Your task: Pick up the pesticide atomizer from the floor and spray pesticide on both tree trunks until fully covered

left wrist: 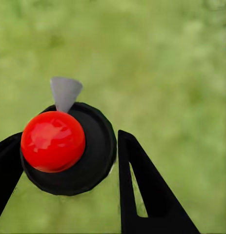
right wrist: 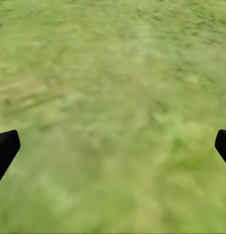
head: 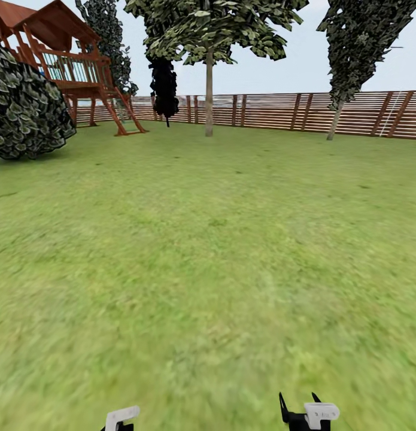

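The pesticide atomizer (left wrist: 53,141) shows from above in the left wrist view: a red cap on a round black body, with a grey nozzle cone sticking out. My left gripper (left wrist: 69,153) is shut on it, a black finger pressed to each side, over green grass. My right gripper (right wrist: 113,151) is open and holds nothing, its fingertips far apart above the lawn. Both grippers peek in at the head view's lower edge, left gripper (head: 121,417) and right gripper (head: 299,406). Far ahead stand a tree with a pale trunk (head: 209,90) and a leaning tree (head: 336,120).
Open green lawn stretches ahead to a brown slatted fence (head: 279,111). A round dark bush (head: 25,108) and a red-brown wooden playset (head: 76,66) stand at the far left. A thin dark tree (head: 164,90) stands by the fence.
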Tool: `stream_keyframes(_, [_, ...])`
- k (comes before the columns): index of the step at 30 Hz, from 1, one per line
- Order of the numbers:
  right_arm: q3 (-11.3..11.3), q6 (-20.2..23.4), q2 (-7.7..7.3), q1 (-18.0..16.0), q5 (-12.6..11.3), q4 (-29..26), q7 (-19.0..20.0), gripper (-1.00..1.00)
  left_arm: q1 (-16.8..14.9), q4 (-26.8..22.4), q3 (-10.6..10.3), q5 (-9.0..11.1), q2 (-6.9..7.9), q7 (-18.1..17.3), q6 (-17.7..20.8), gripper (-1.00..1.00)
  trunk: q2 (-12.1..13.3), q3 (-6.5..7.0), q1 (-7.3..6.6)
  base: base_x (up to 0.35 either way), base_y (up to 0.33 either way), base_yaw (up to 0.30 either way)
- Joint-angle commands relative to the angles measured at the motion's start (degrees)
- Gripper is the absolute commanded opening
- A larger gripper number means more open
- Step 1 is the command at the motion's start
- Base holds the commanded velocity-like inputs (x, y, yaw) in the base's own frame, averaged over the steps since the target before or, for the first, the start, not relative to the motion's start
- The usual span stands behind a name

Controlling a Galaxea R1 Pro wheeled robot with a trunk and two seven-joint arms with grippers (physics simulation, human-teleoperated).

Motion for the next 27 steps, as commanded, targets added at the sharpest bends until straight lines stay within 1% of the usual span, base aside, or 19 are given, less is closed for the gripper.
stream_keyframes(1, [0.00, 0.00, 0.00, 0.00, 0.00, -0.02, 0.00, 1.00, 0.00, 0.00, -0.02, -0.02, 0.00, 0.04, 0.00, -1.00, 0.00, 0.00, 0.00, 0.338, 0.000, 0.000])
stream_keyframes(27, [0.00, 0.01, 0.00, 0.00, 0.00, 0.01, 0.00, 1.00, 0.00, 0.00, -0.02, -0.02, 0.00, 0.04, 0.00, -1.00, 0.00, 0.00, 0.00, 0.338, 0.000, 0.000])
